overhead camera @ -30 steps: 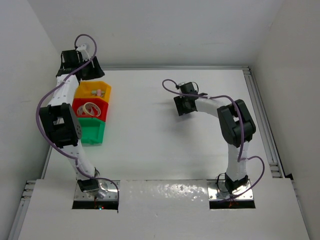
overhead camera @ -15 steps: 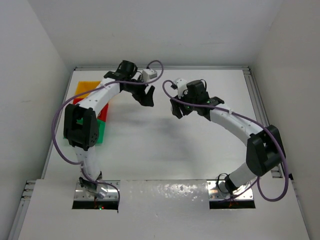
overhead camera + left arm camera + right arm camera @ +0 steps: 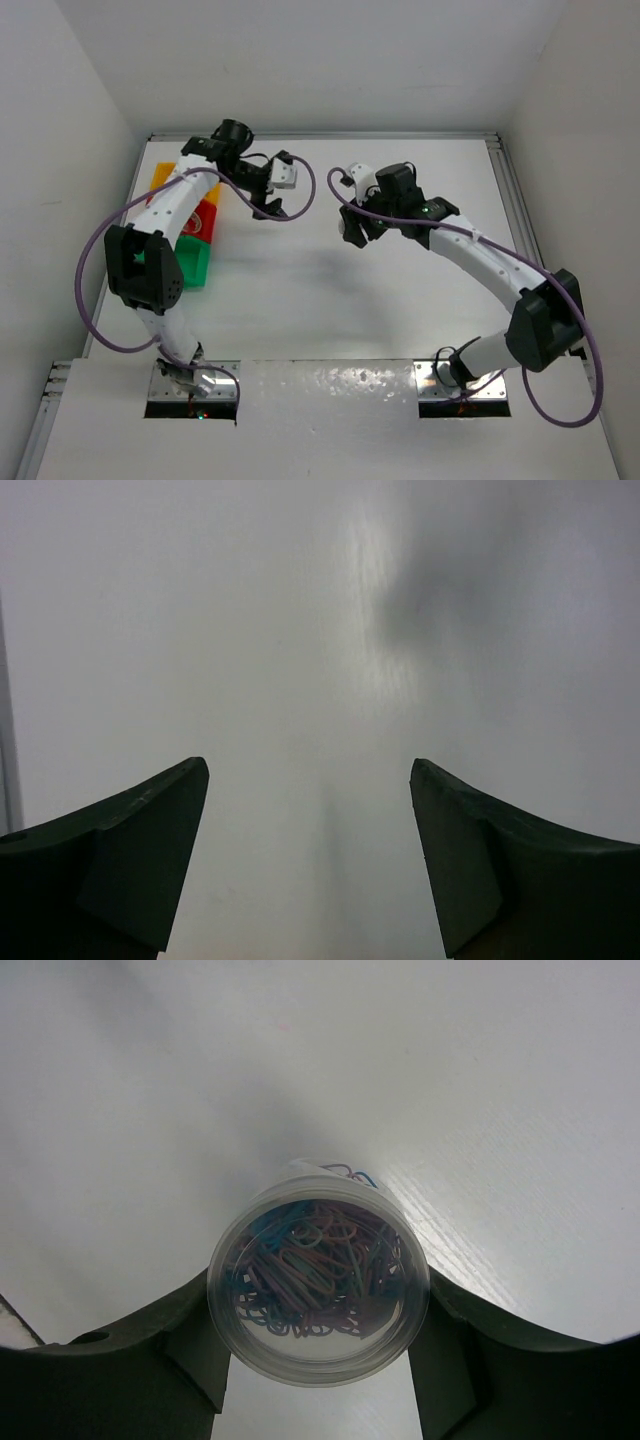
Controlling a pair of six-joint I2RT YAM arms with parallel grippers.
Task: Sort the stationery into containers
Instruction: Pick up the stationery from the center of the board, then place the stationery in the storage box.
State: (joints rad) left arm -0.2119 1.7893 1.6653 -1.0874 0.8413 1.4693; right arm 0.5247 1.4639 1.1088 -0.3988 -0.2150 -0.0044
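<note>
While the right gripper clamps a clear round tub of coloured paper clips well right of the red bin, the left gripper hangs wide and empty nearer that bin, the middle of 3, between the yellow bin and the green bin.

Overhead view: left arm crosses yellow-orange bin and red bin; only corners show, contents hidden. Green bin: left part behind arm's elbow, contents not discernible. Thing in right hand: pale speck, too small to identify. Left wrist view: fingers cut off at bottom edge. Right wrist view: clear tub base hidden beneath paper clips; fingers cut by lower edge.
</note>
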